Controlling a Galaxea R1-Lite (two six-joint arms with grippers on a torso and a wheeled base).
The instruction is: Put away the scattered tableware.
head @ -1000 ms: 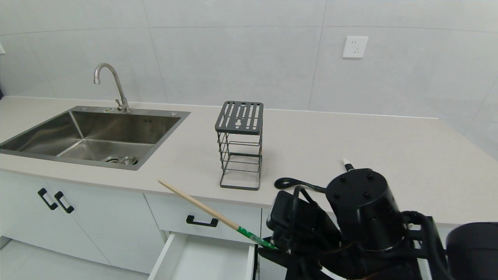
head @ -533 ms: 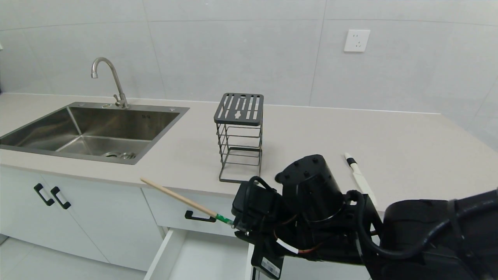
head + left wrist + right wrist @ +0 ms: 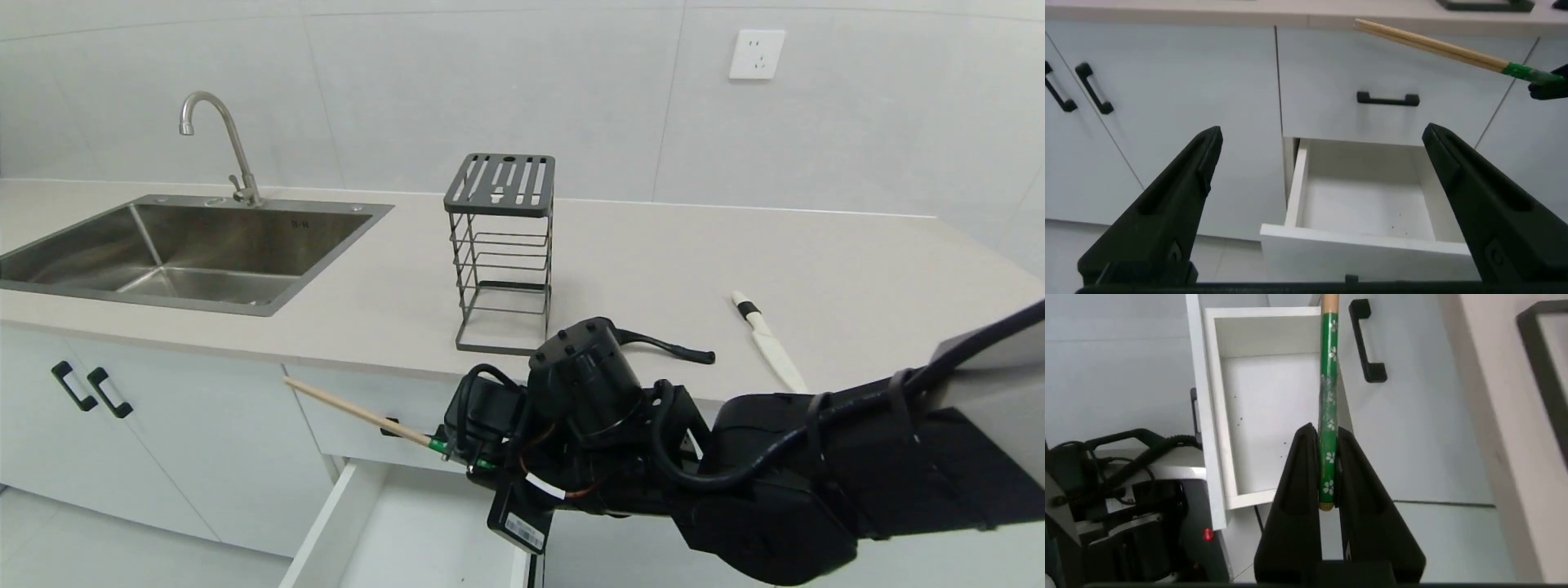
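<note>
Chopstick is clamped at its green end in the right pincer, pointing left. Open drawer lies below the pincer. Over the last second the pincer shifted left. Left pincer: spread, holding nothing.

Bright even light, soft faint shadows

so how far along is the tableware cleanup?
Done: the drawer is open, nothing visible inside. In hand: the right end effector is shut on a chopstick, held above the drawer. Left: a black utensil and a white knife lie on the counter.
</note>
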